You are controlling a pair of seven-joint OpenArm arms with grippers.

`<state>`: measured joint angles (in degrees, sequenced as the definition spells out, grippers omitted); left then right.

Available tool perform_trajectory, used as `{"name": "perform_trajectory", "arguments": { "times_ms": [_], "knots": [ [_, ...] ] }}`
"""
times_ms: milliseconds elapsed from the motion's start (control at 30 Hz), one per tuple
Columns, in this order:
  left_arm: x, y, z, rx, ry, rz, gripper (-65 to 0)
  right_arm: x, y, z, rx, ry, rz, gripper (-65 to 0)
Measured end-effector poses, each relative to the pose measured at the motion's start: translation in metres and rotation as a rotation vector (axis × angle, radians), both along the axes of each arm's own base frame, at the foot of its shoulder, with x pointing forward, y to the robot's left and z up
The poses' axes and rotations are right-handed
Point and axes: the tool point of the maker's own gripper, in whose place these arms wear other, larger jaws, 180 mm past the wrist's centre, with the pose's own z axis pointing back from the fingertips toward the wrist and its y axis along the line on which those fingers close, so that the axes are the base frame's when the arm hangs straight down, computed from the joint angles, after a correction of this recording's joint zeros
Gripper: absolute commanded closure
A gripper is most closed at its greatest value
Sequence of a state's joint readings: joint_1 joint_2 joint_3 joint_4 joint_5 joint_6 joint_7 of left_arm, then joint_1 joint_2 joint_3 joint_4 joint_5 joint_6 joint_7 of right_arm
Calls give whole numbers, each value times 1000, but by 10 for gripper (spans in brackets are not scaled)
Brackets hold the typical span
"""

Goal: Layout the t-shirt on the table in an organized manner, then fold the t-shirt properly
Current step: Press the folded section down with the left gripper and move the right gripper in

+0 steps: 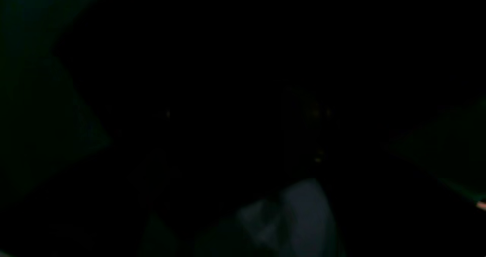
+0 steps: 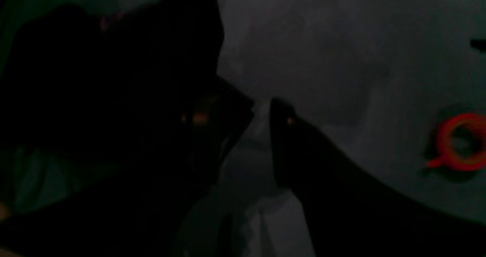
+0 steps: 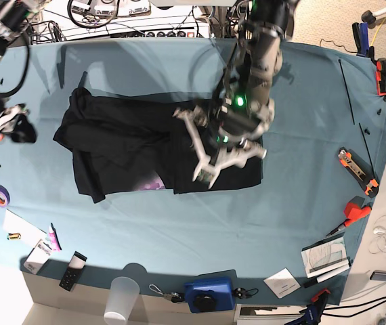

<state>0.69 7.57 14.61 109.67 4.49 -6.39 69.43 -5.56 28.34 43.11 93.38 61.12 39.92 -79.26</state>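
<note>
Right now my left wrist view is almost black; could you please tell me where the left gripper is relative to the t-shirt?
Observer: In the base view the left gripper hangs over the right part of the t-shirt, jaws partly open.
Operator: Thank you. Is the shirt lying flat?
Observer: No. Its left side is bunched in folds, and a bit of purple print shows near the front hem.
Operator: And the other arm?
Observer: The right gripper is off the shirt, at the left edge of the table.
</note>
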Motion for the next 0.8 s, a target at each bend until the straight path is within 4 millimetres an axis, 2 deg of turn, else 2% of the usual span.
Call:
{"name": "perform_trajectory", "arguments": {
  "times_ms": [67,200,300,400,500,633,800],
  "knots": [
    [-3,0,-3,0,10,-1,-343,0,-5,4,-18,4,-1,-240],
    [-4,-1,-3,3,8,-11,-343,-1,-11,8,-38,18,-5,-352],
    [-5,-1,-4,0,7,-11,-343,0,-14,11,-40,18,-11,-356],
    [-6,-1,-5,0,10,-11,-343,5,-2,12,28,14,-9,-356],
    [-6,-1,-5,0,11,-11,-343,21,10,-10,65,52,-19,-356],
    [-6,-2,-5,-6,12,-13,-343,34,42,-47,164,124,36,-356],
    [-7,-2,-5,-7,13,-13,-343,50,77,-64,221,168,110,-356]
  ]
}}
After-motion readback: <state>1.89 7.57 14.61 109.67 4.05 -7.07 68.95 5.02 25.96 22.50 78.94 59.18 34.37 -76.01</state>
